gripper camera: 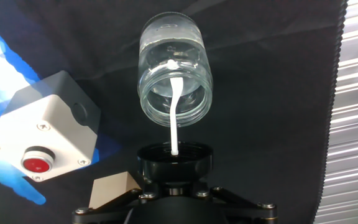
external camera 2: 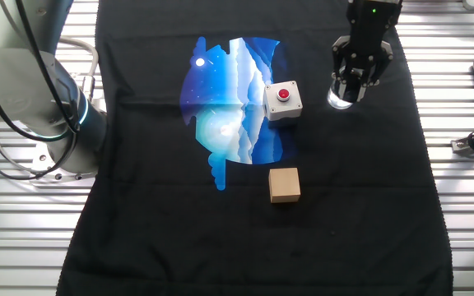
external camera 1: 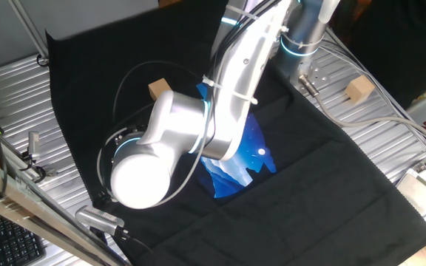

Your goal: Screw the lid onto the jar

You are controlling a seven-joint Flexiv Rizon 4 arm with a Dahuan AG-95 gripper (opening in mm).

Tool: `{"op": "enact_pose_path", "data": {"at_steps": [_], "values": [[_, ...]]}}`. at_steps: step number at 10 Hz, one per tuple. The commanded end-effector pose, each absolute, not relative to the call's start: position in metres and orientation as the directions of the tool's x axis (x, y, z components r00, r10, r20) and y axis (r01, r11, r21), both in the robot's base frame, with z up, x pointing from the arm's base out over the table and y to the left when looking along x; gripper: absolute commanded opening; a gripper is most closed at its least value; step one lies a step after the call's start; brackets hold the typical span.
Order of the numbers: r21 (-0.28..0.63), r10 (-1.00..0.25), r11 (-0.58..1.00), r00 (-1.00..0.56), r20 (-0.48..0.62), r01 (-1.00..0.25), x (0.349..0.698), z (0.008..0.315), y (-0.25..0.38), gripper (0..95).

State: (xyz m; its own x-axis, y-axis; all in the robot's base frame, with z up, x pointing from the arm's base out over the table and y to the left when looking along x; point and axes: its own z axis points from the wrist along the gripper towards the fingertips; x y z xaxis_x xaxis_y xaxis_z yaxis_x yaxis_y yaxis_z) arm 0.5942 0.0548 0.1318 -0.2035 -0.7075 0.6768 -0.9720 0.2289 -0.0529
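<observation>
Claw holds the lid above the jar

The claw grips the black round lid just above the clear, open jar, which stands on the black cloth, right of the red-button box.

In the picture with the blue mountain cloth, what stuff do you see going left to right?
Blue mountain print → wooden cube and white box, about level → gripper over the jar.

Bright, even overhead light, soft shadows only. Glare on the arm housing in one fixed view. Hand view sharp just ahead of the gripper: specular glints on the jar, a white tube from the lid into it. Black cloth renders near-featureless.
</observation>
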Motion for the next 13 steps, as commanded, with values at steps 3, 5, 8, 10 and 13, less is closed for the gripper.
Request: {"op": "enact_pose_path", "data": {"at_steps": [3, 5, 8, 10, 13], "values": [[-0.05, -0.708, 0.232, -0.204, 0.677, -0.971, 0.5956, 0.1302, 0.0576, 0.0], [-0.05, -0.706, 0.233, -0.205, 0.678, -0.971, 0.5958, 0.1302, 0.0579, 0.0], [-0.049, -0.705, 0.236, -0.206, 0.679, -0.97, 0.5967, 0.1295, 0.0594, 0.0], [-0.049, -0.702, 0.236, -0.205, 0.682, -0.971, 0.597, 0.1297, 0.0599, 0.0], [-0.051, -0.697, 0.24, -0.208, 0.687, -0.97, 0.5972, 0.1297, 0.0601, 0.0]]}}
